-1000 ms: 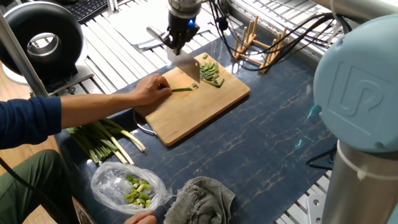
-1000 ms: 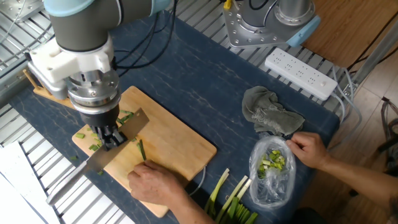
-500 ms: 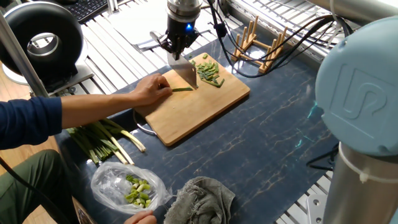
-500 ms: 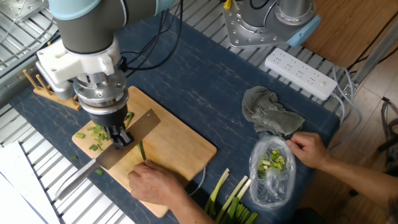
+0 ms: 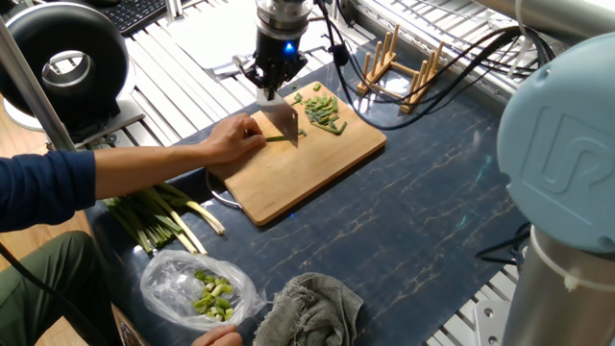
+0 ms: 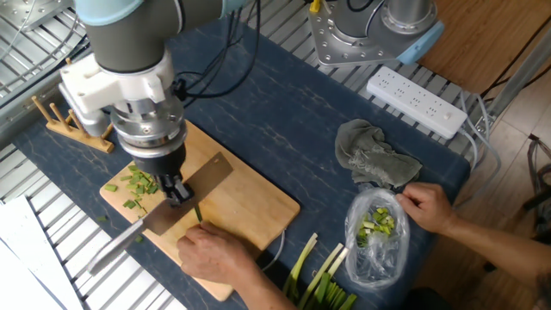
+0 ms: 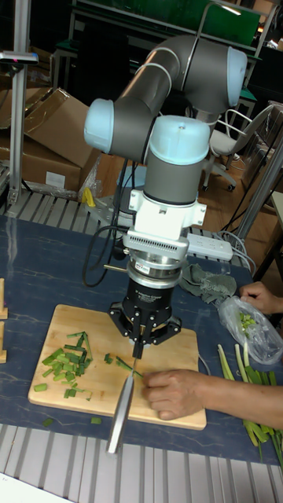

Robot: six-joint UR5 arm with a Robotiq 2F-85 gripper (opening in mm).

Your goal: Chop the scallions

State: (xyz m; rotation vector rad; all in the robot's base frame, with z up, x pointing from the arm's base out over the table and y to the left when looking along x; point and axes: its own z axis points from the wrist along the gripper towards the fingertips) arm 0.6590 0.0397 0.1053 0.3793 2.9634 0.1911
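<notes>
My gripper [image 5: 272,85] [image 6: 177,193] [image 7: 139,346] is shut on a knife [image 6: 191,191], whose blade [image 5: 282,121] stands edge-down across the slender green scallion stalk [image 5: 280,138] [image 6: 197,210]. The stalk lies on the wooden cutting board [image 5: 307,171] [image 6: 250,200] [image 7: 96,394]. A person's hand [image 5: 233,137] [image 6: 215,255] [image 7: 176,391] pins it just beside the blade. A heap of short chopped green bits [image 5: 325,109] [image 6: 138,183] [image 7: 66,366] lies on the board's far side from the hand. The knife's other end [image 7: 119,415] sticks out past the board's edge.
A thicker bundle of stalks with white bases [image 5: 161,217] lies off the board by the person's arm. A clear bag of pale chunks [image 5: 197,288] [image 6: 376,231] is held by the person's other hand [image 6: 428,207], next to a grey cloth [image 5: 312,308]. A wooden rack [image 5: 399,67] and power strip [image 6: 417,102] stand further off.
The gripper and knife have shifted along the stalk toward the person's hand, so the blade now stands closer to the fingers. The hand and bag have stayed put.
</notes>
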